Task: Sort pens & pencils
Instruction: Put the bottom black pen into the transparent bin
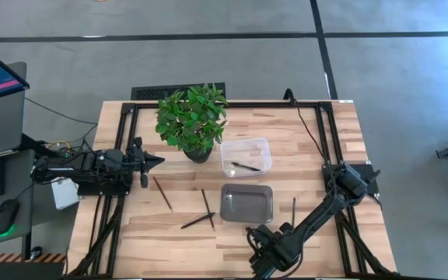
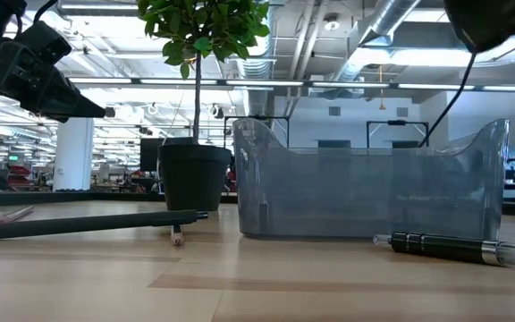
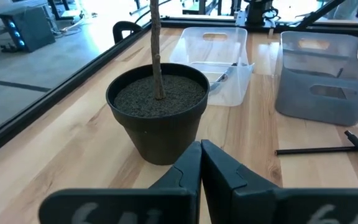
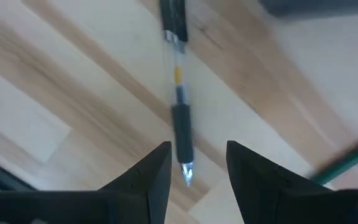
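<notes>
My right gripper [image 4: 197, 167] is open and points down over a pen [image 4: 179, 118] with a clear barrel and black grip. The pen lies flat on the table near the front edge, and its tip lies between my fingers without touching them. In the high view this gripper [image 1: 253, 236] is just in front of the grey bin [image 1: 246, 202]. One dark pen [image 1: 246, 166] lies in the clear bin [image 1: 264, 148]. Three dark sticks [image 1: 162, 193] [image 1: 207, 208] [image 1: 197, 221] lie left of the grey bin, two of them crossed. A thin one [image 1: 293, 208] lies to its right. My left gripper [image 1: 155, 161] is shut and empty, beside the plant pot [image 3: 160, 106].
A potted plant [image 1: 193, 120] stands at the far middle of the table, next to the clear bin. A black frame [image 1: 317, 105] runs around the table top. A monitor, keyboard and mouse [image 1: 6, 211] sit on a stand off the table's left side.
</notes>
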Controlling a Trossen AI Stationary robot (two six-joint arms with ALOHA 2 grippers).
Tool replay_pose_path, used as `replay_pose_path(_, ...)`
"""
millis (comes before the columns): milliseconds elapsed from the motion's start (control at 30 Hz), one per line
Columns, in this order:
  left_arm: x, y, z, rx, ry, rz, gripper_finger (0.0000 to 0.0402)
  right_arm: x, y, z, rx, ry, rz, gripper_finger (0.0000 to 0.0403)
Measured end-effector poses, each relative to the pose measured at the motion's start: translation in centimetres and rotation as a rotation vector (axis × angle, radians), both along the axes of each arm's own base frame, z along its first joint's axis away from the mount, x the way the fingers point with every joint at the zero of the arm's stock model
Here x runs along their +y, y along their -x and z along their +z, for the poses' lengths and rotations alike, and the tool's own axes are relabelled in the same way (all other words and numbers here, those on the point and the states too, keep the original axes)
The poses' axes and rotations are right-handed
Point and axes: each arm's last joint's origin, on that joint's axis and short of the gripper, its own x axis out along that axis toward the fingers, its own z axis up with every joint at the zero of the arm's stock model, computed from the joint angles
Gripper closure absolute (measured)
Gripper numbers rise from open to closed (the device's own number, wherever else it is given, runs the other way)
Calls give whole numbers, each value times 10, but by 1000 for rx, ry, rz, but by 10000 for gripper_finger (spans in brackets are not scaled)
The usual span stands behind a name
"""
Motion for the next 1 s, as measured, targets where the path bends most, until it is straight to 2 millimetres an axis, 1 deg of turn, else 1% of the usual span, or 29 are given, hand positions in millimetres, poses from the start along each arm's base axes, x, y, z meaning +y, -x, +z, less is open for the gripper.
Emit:
replay_pose_path(133,0,0,0,4,0,0,402,-1,-2,-12,-26,-35,-11,228)
replay_pose_path(333,0,0,0,4,0,0,401,0,-2,-24,-56,-86,-14,228)
replay_pose_path(800,0,0,0,4,0,0,401,-2,0,-26,-51,-83,-35,228)
replay_pose_path(1000,0,0,0,4,0,0,401,-1,-1,-26,-60,-90,-10,228)
